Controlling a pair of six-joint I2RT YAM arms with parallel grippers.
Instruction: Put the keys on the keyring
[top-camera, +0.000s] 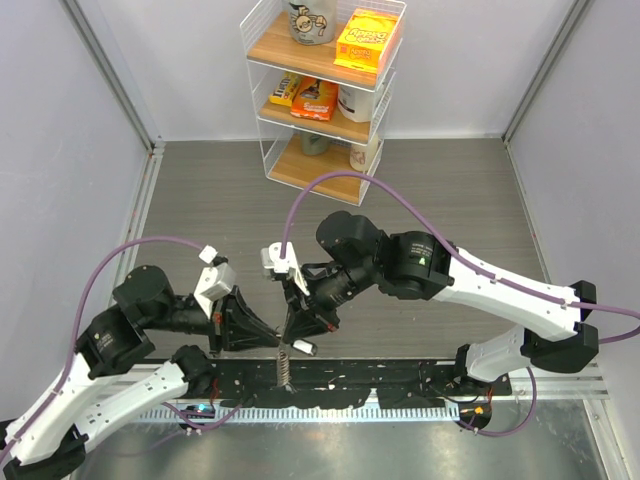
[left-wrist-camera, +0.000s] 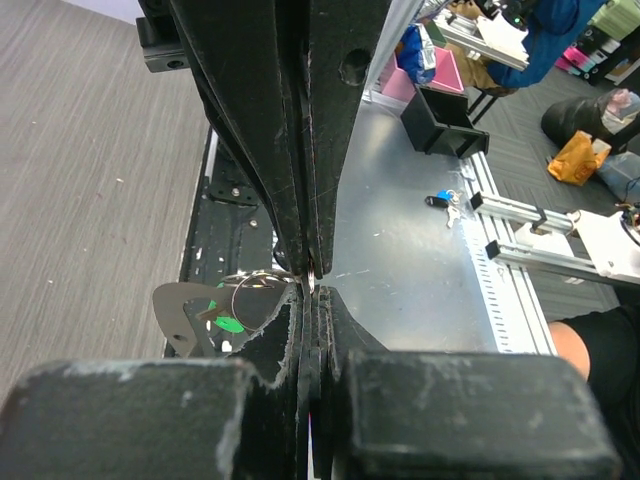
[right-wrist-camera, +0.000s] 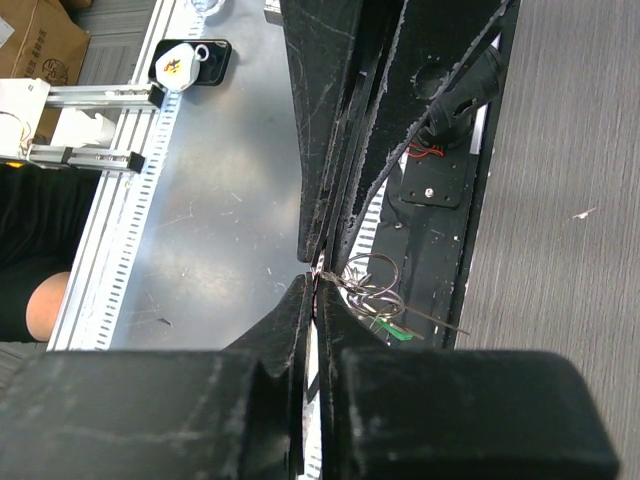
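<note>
Right gripper (right-wrist-camera: 318, 275) pinches the keyring (right-wrist-camera: 376, 290) at its tips, seemingly steadying it for threading; left gripper (left-wrist-camera: 310, 283) clenched tight against the loop. Caught it? Can't tell.

You have the shelf rack (top-camera: 322, 90) midway along the table's (top-camera: 200, 200) far edge. Near the middle of the near edge, the left gripper (top-camera: 273, 343) meets the right gripper (top-camera: 291, 339) tip to tip, with the keyring (top-camera: 284, 369) just nearside of them.
</note>
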